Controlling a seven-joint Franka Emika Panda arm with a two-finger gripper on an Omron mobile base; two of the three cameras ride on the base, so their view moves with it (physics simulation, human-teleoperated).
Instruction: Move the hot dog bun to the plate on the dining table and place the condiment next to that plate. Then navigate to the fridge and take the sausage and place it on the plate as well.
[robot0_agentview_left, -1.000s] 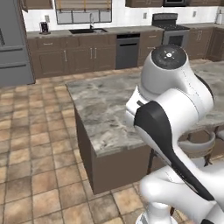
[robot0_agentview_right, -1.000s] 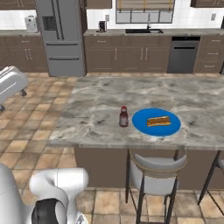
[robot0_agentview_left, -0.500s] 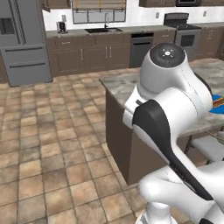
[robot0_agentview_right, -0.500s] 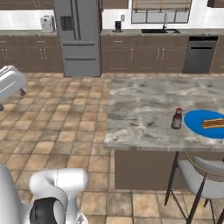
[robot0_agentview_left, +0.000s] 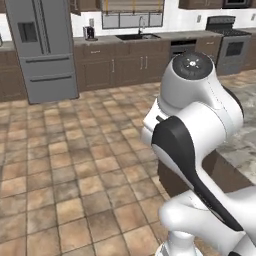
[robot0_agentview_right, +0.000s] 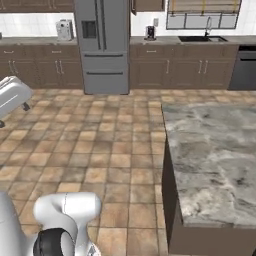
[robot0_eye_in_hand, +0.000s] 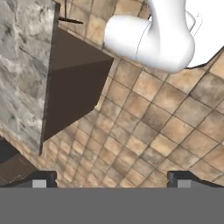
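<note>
The gripper (robot0_eye_in_hand: 112, 178) stood with its jaws spread to full width and nothing between them; the two dark fingertips (robot0_eye_in_hand: 43, 178) appeared far apart at the bottom of the hand view, over bare tiled floor (robot0_eye_in_hand: 144, 131). The hand pointed down at the floor beside the dining table (robot0_eye_in_hand: 22, 65), whose marble top and dark brown base lay up and to the left of the fingertips in that view, clear of them and not in contact.

In the right base view the dining table (robot0_agentview_right: 215, 160) occupied the right side, with its near corner and dark side panel visible. The stretch of top in view carried no bun, plate or condiment.

The fridge (robot0_agentview_left: 42, 47) stood against the far wall, well apart from the arm, across open tile. The right base view showed the same fridge (robot0_agentview_right: 103, 45) upright between the wall cabinets, both doors shut, dispenser panel on the left door. The sausage could not be located; the closed doors hid whatever was inside the fridge.

A sink (robot0_agentview_left: 136, 36) was set in the wall counter to the right of the fridge, beneath a window.
</note>
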